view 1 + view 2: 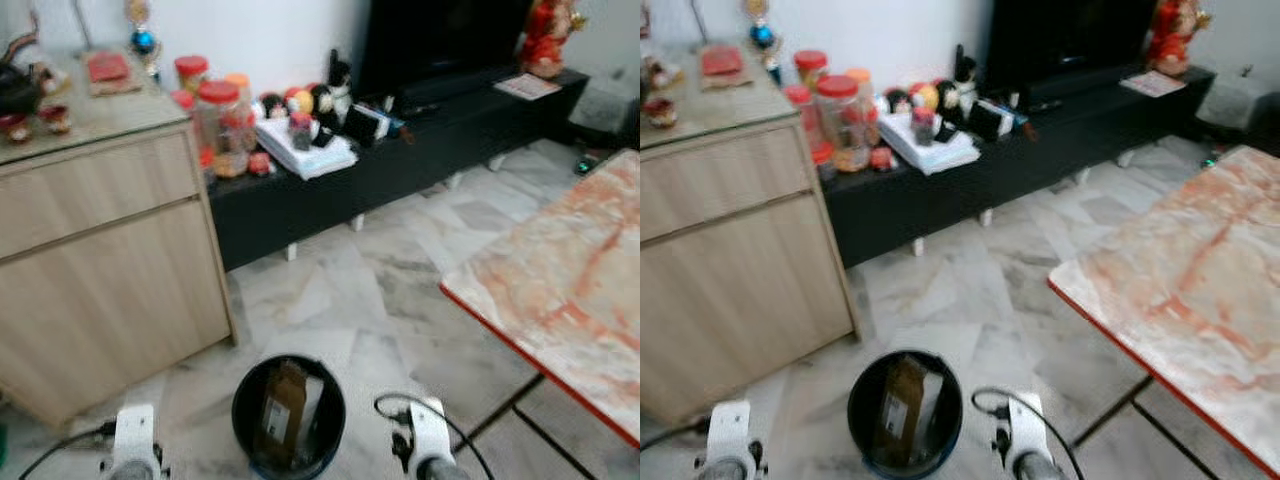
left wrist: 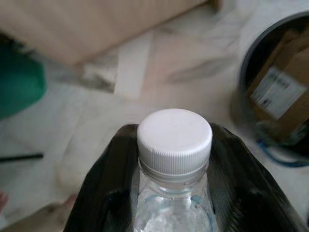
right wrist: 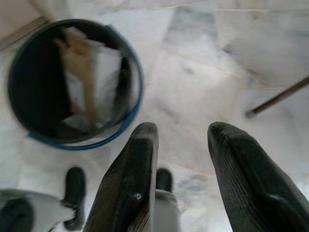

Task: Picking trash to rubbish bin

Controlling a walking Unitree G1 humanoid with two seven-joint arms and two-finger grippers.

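Your left wrist view shows the left gripper (image 2: 174,193) clamped around a clear plastic bottle with a white cap (image 2: 174,140). The right gripper (image 3: 181,150) is spread, empty. The round black bin (image 1: 288,416) holds brown cardboard (image 1: 282,400).

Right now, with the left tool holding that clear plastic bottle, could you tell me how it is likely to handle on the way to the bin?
The bottle looks clear and mostly empty, so it is probably light. Thin plastic like this may dent under the left tool. Its round shape suggests it could roll if it misses the bin.
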